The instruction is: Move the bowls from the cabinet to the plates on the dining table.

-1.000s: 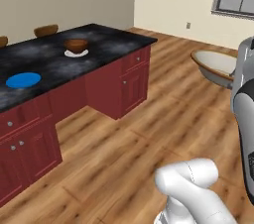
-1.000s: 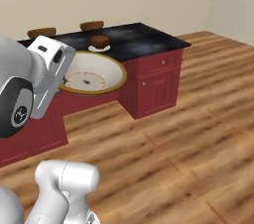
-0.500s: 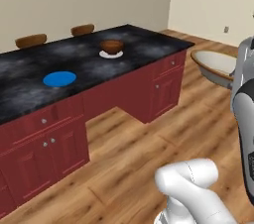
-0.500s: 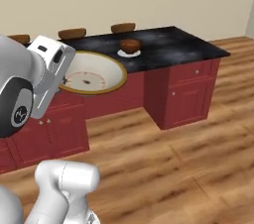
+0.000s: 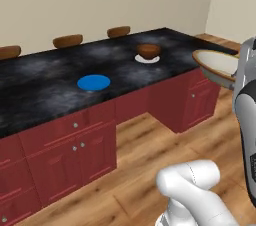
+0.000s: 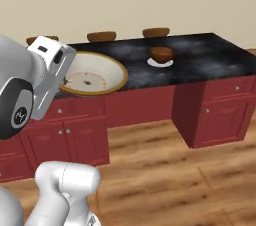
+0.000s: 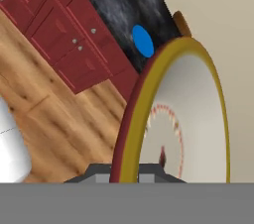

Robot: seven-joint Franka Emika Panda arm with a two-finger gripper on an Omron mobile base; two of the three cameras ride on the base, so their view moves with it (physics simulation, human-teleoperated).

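We see the claw clamped on the cream bowl's rim, fingertips mostly hidden. Brown bowl covers the white plate; blue plate bare on table.

1. The dining table had a glossy black stone top, marbled with grey, over dark red painted drawer fronts with small shiny metal knobs.
2. On that top, the blue plate looked smooth and matt.
3. Also on the top, the brown bowl looked like polished wood, sitting on a smooth white plate.
4. The cream bowl looked glazed, like ceramic, with a tan rim.
5. The floor below the table was satin wood planking.
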